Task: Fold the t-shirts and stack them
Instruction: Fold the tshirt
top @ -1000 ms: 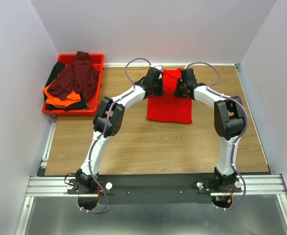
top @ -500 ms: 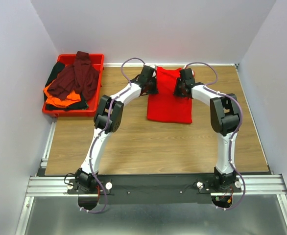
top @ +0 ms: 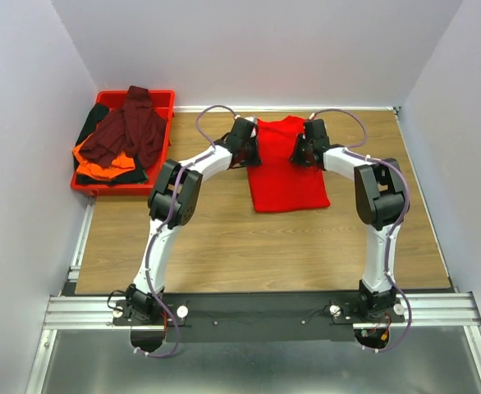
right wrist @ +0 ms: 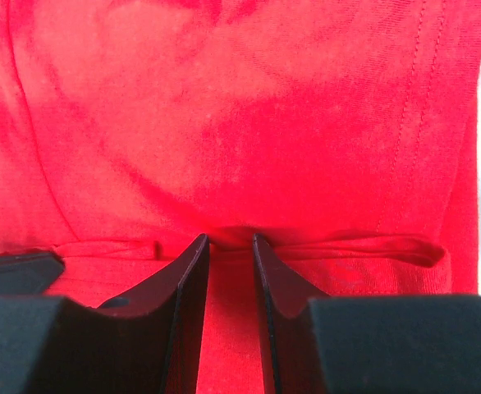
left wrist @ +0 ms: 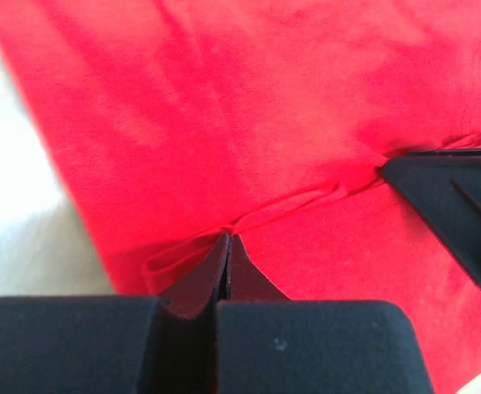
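Note:
A bright red t-shirt lies partly folded on the wooden table at the back centre. My left gripper is at its left far edge, shut on a pinched fold of the red cloth. My right gripper is at its right far edge, with jaws narrowly apart over the red cloth. Each wrist view shows the other gripper's fingers at the frame edge. A dark maroon shirt, an orange shirt and a black shirt lie heaped in the tray.
The rigid red plastic tray stands at the back left corner. White walls close the table at the back and both sides. A metal rail with the arm bases runs along the near edge.
Both grippers have moved down and slightly apart. The red shirt lies about as long and wide as before, and its near edge has shifted toward me and to the right.

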{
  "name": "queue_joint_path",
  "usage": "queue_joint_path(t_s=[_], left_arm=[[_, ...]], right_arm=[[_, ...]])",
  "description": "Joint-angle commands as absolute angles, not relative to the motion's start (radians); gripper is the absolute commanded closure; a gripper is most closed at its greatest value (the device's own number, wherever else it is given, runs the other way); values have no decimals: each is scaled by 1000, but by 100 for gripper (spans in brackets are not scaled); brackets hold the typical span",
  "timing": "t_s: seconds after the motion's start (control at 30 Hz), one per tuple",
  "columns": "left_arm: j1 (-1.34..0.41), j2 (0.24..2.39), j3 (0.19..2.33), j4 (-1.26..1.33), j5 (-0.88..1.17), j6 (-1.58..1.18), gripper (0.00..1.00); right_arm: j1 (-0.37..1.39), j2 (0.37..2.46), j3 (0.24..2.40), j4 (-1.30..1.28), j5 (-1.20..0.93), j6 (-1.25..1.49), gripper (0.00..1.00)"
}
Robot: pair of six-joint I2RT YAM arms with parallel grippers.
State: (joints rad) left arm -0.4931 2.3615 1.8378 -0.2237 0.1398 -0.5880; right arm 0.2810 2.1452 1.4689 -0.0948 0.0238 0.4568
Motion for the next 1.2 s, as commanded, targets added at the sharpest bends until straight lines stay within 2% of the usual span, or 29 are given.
queue_joint_path(t_s=[0.0, 0.57, 0.77, 0.83, 0.87, 1.0, 1.17], left_arm=[[-486, 2278, 1706, -281, 60, -609, 100], [-486, 1870, 1088, -89, 22, -635, 100], [-486, 1798, 1031, -74, 9, -629, 100], [-486, 1787, 1037, -71, 8, -608, 100], [-486, 1773, 1049, -69, 11, -598, 100], [-486, 1735, 1083, -66, 20, -560, 92], [-488, 1697, 1109, -83, 23, -552, 90]], right_arm=[[284, 2119, 1361, -190, 6, 498, 65], [514, 1824, 999, -83, 6, 716, 65], [526, 1761, 973, -78, 25, 710, 64], [526, 1737, 980, -84, 51, 684, 57], [526, 1712, 989, -93, 55, 675, 57], [525, 1649, 1020, -150, 110, 635, 52], [525, 1569, 990, -193, 149, 629, 52]])
